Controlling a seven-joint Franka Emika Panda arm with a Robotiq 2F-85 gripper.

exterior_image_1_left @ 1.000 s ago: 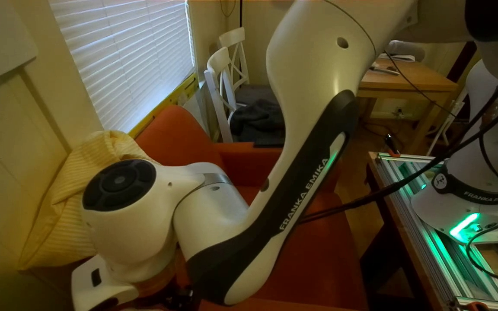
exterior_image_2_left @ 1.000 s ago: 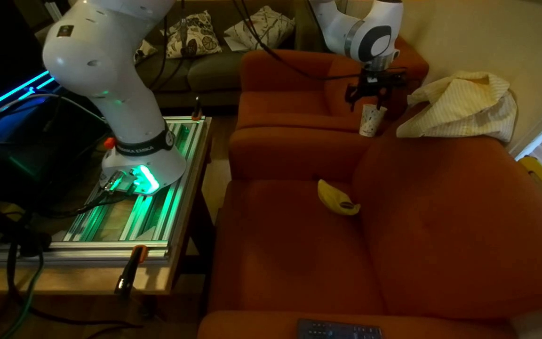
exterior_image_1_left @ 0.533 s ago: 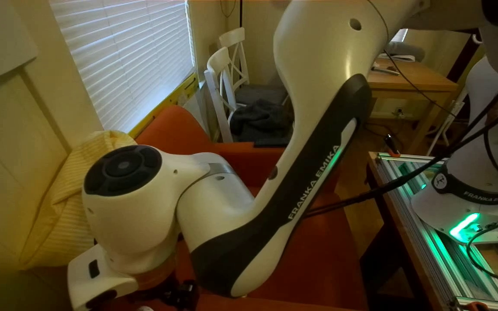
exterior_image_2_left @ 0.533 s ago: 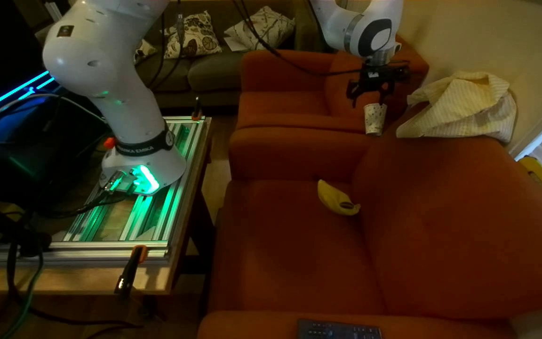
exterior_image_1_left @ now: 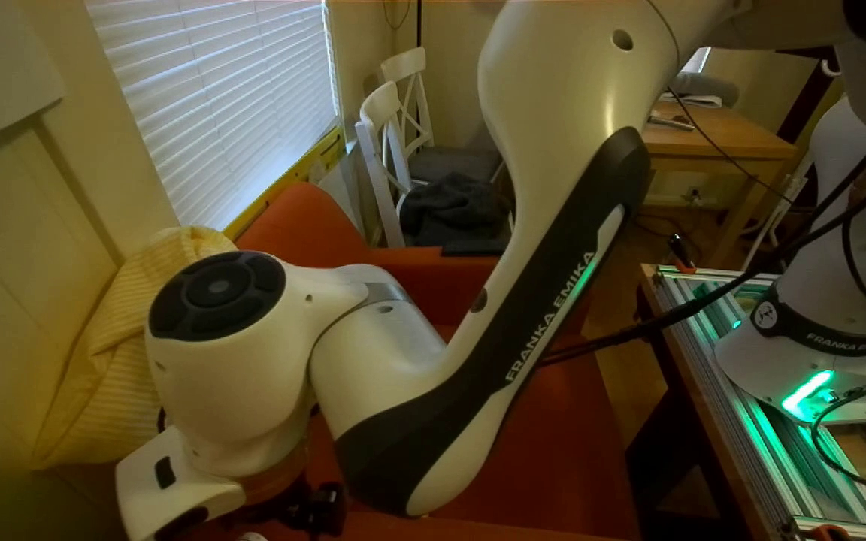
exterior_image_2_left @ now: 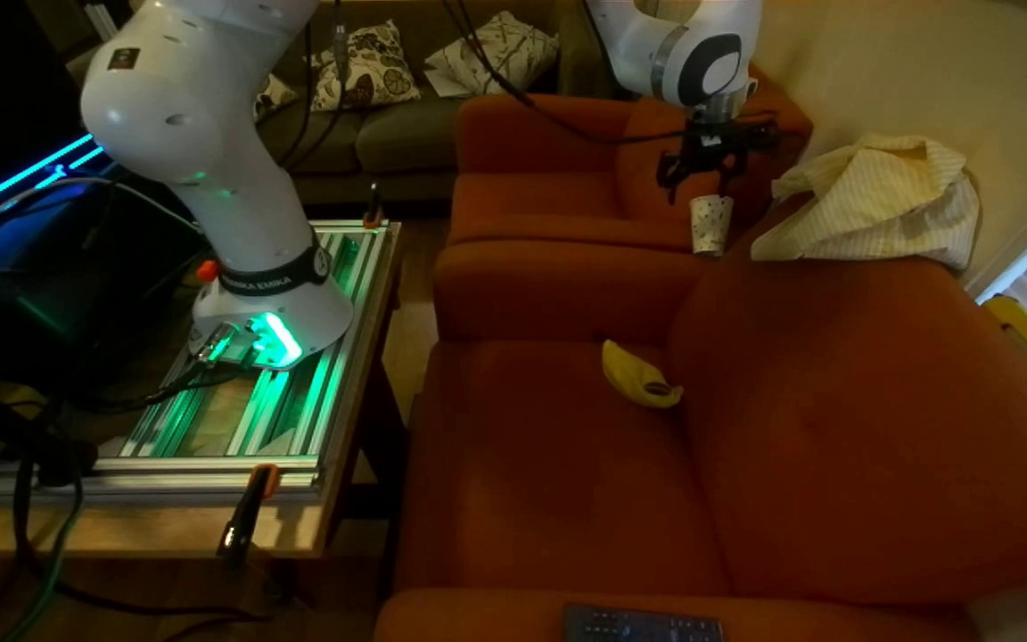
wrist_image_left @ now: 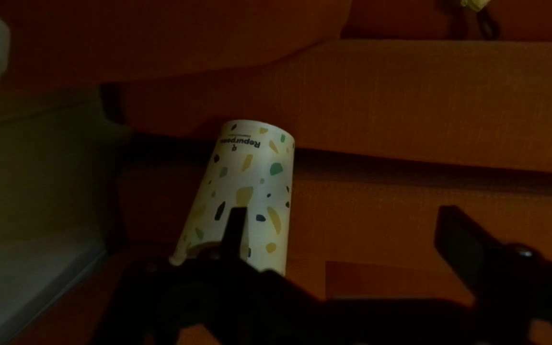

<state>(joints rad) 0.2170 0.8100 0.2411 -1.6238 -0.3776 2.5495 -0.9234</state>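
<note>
One of the spread fingers point(exterior_image_2_left: 727, 173) perhaps touches a speckled cup point(exterior_image_2_left: 710, 228).

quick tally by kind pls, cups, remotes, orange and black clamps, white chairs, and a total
Cup: 1
Remote: 1
Clamps: 2
White chairs: 2
Total: 6
</note>
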